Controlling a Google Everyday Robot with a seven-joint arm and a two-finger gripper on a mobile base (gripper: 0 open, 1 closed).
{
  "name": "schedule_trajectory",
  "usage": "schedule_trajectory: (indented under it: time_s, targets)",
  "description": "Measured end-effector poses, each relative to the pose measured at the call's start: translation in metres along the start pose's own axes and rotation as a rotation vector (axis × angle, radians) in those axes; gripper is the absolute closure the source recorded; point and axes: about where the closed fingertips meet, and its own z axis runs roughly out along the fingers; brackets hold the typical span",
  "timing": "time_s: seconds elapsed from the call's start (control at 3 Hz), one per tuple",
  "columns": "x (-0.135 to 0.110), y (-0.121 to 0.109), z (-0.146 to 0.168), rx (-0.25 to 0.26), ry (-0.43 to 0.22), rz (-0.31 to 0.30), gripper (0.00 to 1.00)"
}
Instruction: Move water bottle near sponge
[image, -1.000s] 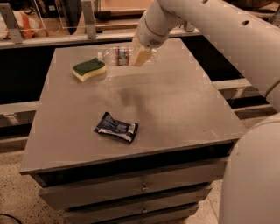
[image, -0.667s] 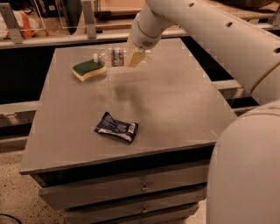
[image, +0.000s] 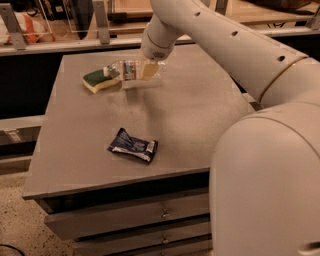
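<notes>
The gripper is at the far middle part of the grey table, just under the thick white arm that comes in from the right side of the view. It is closed around the water bottle and holds it by the bottom end, and one pale finger shows across the clear plastic. The bottle is lying on its side, almost horizontal, with the white cap pointing left and the coloured label around its middle. A soft shadow lies on the table under it; whether the bottle touches the surface, I cannot tell. The sponge lies flat on the table just beside the cap end, with its dark green side up and its yellow body below. The cap seems to reach the right edge of the sponge, but contact is not sure. A dark blue crinkled packet lies nearer the front of the table, well apart from both things. Under the table top there are grey drawers, and the large white body of the robot fills the right lower corner.
</notes>
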Motion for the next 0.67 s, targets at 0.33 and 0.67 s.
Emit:
schedule_trajectory:
  time_s: [0.33, 0.67]
  targets:
    - [0.005, -0.0001, 0.0158, -0.02, 0.016, 0.01, 1.0]
    - [0.0073, 0.0012, 0.0221, -0.031, 0.029, 0.016, 0.84]
